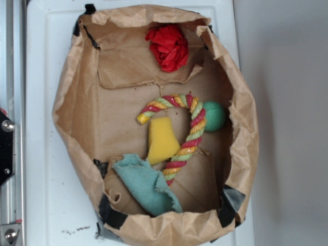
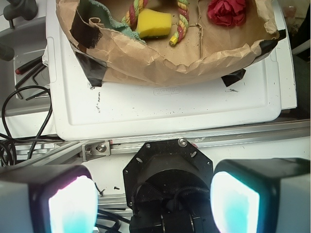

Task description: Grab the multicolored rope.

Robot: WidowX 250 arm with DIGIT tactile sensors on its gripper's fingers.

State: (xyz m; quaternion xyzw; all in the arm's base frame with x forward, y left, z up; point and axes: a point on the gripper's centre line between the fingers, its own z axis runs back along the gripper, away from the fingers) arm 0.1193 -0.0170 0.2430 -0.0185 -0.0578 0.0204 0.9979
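the tool (image 2: 153, 199), pads spread wide and empty, sits well outside the paper bag (image 1: 69, 92); carry it over the rim and descend on the multicolored rope (image 1: 192, 130)'s arch between yellow sponge (image 1: 161, 139) and green ball (image 1: 214, 116).

paper bag (image 1: 77, 102): open on white tray (image 1: 46, 61) | multicolored rope (image 1: 192, 130): curved, green ball (image 1: 213, 116) at right | yellow sponge (image 1: 162, 141): inside curve, touching rope | teal cloth (image 1: 146, 184): front | red cloth (image 1: 167, 47): back

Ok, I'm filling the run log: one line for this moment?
end effector open, outside bag | multicolored rope untouched in paper bag, curved around yellow sponge
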